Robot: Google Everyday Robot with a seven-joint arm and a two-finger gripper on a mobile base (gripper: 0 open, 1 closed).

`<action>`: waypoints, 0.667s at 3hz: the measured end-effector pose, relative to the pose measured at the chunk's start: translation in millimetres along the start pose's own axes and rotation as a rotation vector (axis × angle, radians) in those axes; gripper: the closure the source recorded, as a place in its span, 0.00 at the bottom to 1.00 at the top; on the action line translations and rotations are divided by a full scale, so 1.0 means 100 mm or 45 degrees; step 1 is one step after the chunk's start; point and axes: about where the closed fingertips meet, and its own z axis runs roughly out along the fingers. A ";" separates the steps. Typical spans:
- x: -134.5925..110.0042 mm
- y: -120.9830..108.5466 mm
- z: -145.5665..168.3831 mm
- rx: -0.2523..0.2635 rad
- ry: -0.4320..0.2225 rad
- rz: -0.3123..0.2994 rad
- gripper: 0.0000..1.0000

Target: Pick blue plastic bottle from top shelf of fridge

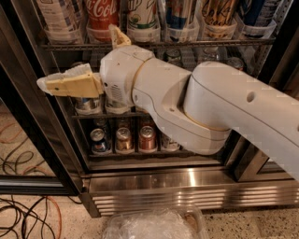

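Note:
The blue plastic bottle [57, 18] stands at the far left of the top shelf [196, 44]. Only its lower body shows, with a whitish label in blue checked print; the cap is out of view. My gripper [46, 85] points left in front of the rack of cans, below the bottle and slightly to its right, apart from it. Its tan fingers [74, 87] lie apart with nothing between them. My white arm crosses the fridge [187, 184] from the right and hides much of the middle rack.
A red Coca-Cola bottle [102, 14] stands right of the blue bottle, with more tall bottles [178, 16] along the row. Small cans [124, 139] fill the lower racks. The black door frame [28, 116] is at left, cables [23, 219] lie on the floor, and clear plastic wrap [154, 225] lies below.

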 end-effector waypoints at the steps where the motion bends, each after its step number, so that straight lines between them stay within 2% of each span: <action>1: -0.02 -0.01 0.07 0.017 -0.023 -0.032 0.00; 2: -0.05 -0.15 0.14 0.097 -0.058 -0.076 0.00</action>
